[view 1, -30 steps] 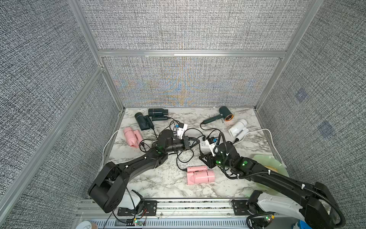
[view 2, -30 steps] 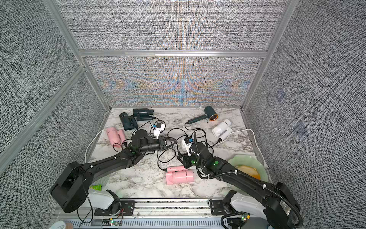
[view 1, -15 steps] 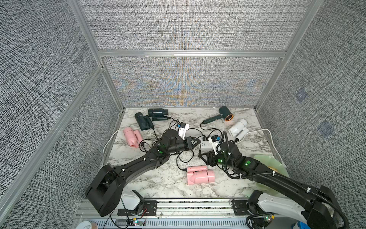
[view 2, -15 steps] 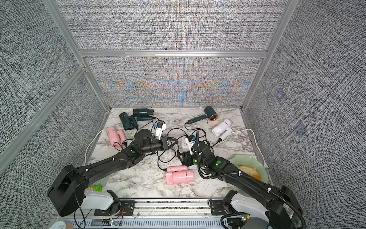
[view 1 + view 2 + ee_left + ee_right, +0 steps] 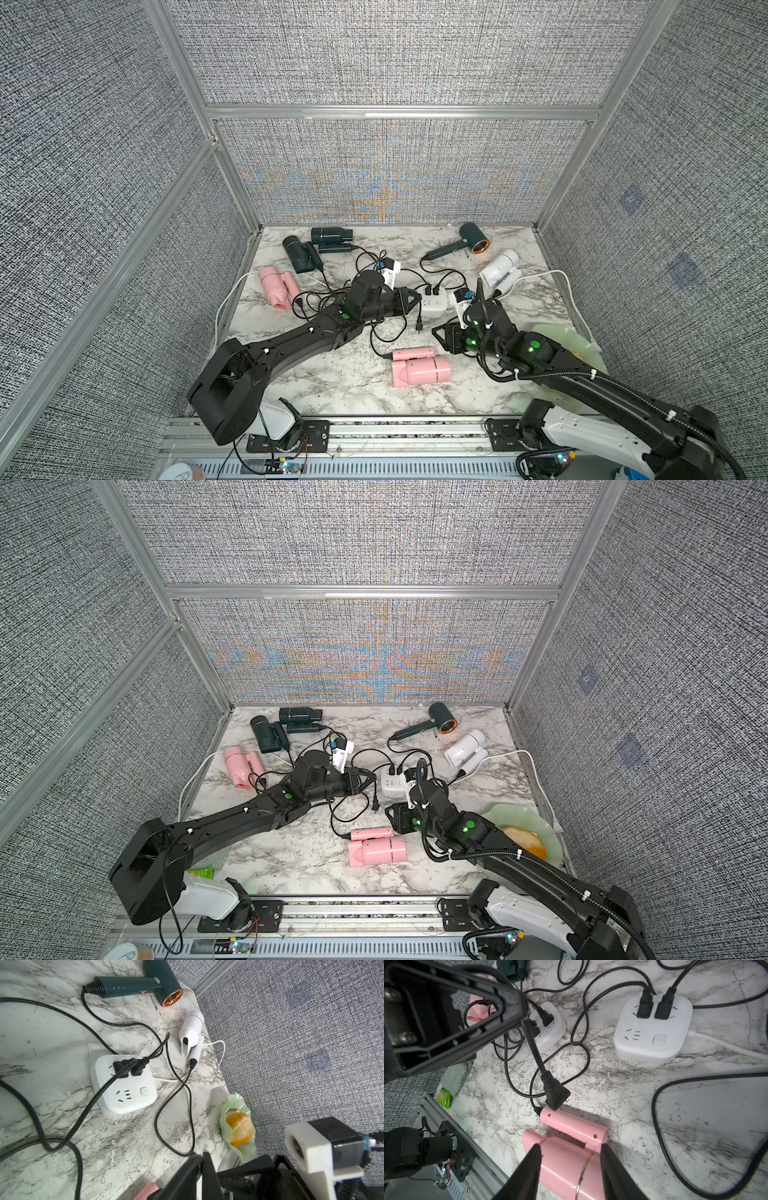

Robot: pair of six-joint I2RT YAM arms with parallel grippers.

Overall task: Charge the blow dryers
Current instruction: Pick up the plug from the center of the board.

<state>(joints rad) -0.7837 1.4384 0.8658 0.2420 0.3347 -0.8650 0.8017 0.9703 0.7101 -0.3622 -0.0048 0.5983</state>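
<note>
One plug (image 5: 556, 1095) dangles — its black cord (image 5: 533, 1043) pinched in the left gripper (image 5: 521, 1014) — over the near pink blow dryer (image 5: 571, 1124), lying beneath the right gripper (image 5: 570, 1147), jaws parted, empty. Hanging loose, it could miss the socket block's (image 5: 654, 1028) vacant outlet or snag other cords.

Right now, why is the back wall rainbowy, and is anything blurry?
In both top views the weave of the back wall makes rainbow ripples, a camera effect; in the right wrist view the right gripper looks blurry, while the black cord pinched by the left gripper is sharp.
</note>
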